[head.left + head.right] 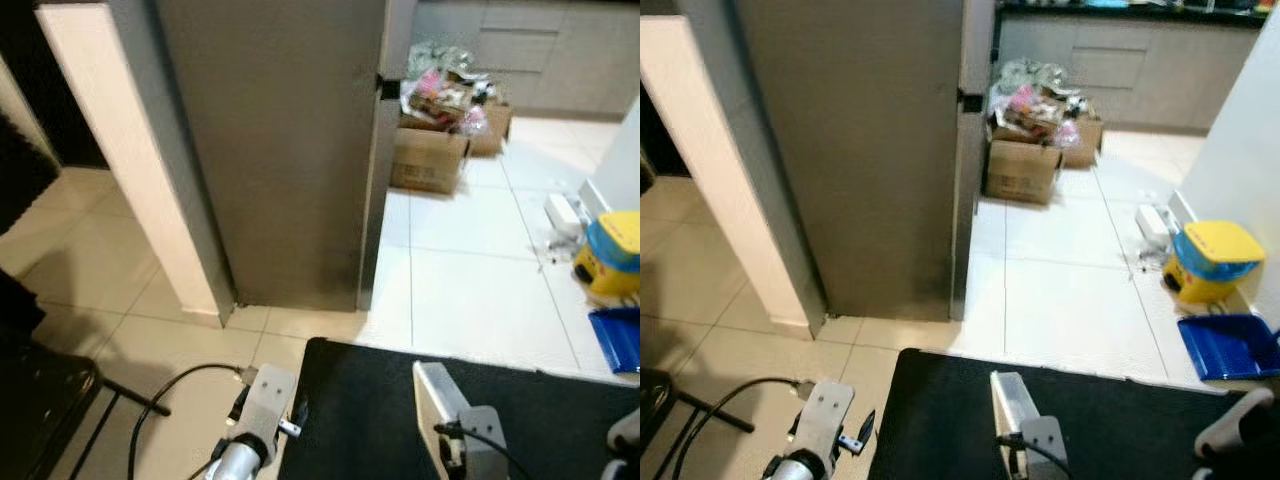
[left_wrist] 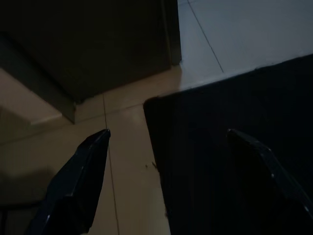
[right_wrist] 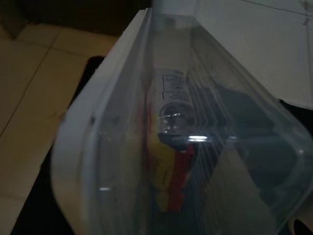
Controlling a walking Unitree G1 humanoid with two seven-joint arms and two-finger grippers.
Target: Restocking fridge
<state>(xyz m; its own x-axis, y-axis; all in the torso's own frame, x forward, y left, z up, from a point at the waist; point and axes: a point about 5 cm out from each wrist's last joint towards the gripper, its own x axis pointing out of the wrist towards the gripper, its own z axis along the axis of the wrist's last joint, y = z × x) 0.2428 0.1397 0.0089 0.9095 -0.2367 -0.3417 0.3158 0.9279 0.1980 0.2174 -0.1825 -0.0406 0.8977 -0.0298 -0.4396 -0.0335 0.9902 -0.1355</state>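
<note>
The tall grey fridge [image 1: 280,150] stands straight ahead with its doors closed. My right gripper [image 1: 462,440] is low in front of me, over a black mat [image 1: 360,400]. It holds a clear plastic container with a white rim [image 3: 146,122], which appears edge-on in the eye views [image 1: 436,392]. Inside the container lies a bottle [image 3: 172,105] with red and yellow items [image 3: 171,176] below it; the container hides the fingers. My left gripper [image 2: 166,186] hangs low over the mat's left edge, its two black fingers [image 2: 78,181] spread wide with nothing between them.
A white wall end [image 1: 120,160] flanks the fridge on the left. Cardboard boxes of clutter [image 1: 432,150] sit on the tiled floor beyond the fridge's right side. A yellow-and-blue bin [image 1: 1210,262] and a blue dustpan [image 1: 1230,345] are at the right. A black stand [image 1: 40,400] and a cable [image 1: 170,385] lie at the left.
</note>
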